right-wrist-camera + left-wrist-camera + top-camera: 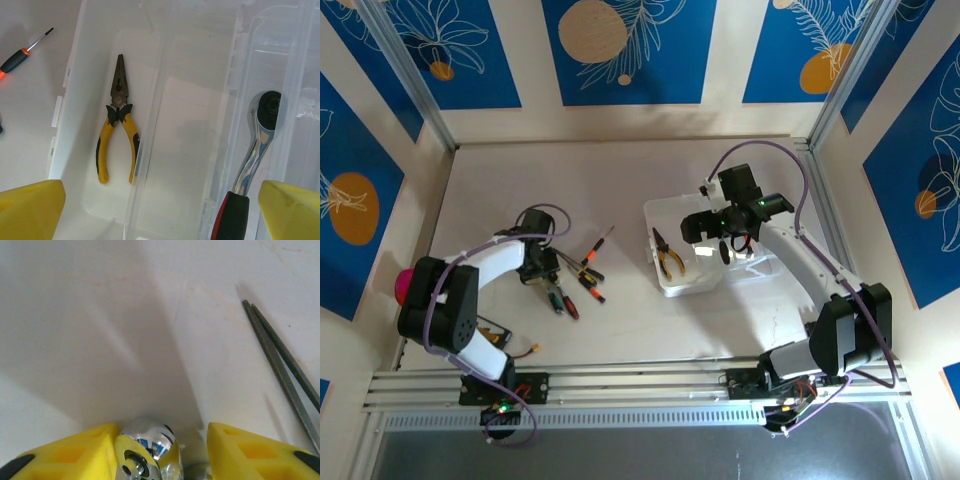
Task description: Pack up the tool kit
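The left gripper (164,437) is hanging low over the white table (100,300) with its yellow fingers (75,455) standing apart. A shiny chrome tool head (150,447) is sitting between them, seeming to touch the finger on the left of the view, while a narrow gap is showing on its other side. Up and to the right of that chrome tool head, well apart from it, two thin dark rods (280,375) are lying side by side and slanting down toward the right edge, and a broad soft shadow (125,380) is spreading over the table just above the chrome tool head.
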Tool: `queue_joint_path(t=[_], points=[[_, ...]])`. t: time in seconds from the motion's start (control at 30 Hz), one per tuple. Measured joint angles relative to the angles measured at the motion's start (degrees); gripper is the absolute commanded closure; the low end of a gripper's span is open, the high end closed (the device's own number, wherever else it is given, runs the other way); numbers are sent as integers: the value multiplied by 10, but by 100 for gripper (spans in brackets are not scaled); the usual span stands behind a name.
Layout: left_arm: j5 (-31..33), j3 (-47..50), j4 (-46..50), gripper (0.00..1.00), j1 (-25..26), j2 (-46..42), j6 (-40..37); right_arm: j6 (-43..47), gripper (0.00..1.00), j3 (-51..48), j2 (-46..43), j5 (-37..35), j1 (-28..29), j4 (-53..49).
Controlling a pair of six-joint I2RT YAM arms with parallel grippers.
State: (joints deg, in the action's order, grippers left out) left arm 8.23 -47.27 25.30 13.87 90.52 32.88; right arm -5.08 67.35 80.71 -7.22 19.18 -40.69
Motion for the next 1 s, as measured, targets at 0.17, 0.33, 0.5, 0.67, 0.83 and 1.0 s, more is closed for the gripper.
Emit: queue_joint_path(t=[0.17,0.33,0.5,0.67,0.83,1.0], points=[[6,3,0,66,-2,0,-1,0,1,0,2,0,1,0],[7,3,0,82,-2,-2,0,0,1,0,3,0,4,0],[6,3,-1,100,-2,-5,-2,0,1,0,3,0,4,0],[9,3,-2,100,-2,-11,-4,0,1,0,3,0,4,0],[9,-1,20,100,-2,-43,-15,-1,1,0,2,1,4,0],[9,-30,57,100,-1,-120,-24,-9,1,-14,-7,17,3,7]])
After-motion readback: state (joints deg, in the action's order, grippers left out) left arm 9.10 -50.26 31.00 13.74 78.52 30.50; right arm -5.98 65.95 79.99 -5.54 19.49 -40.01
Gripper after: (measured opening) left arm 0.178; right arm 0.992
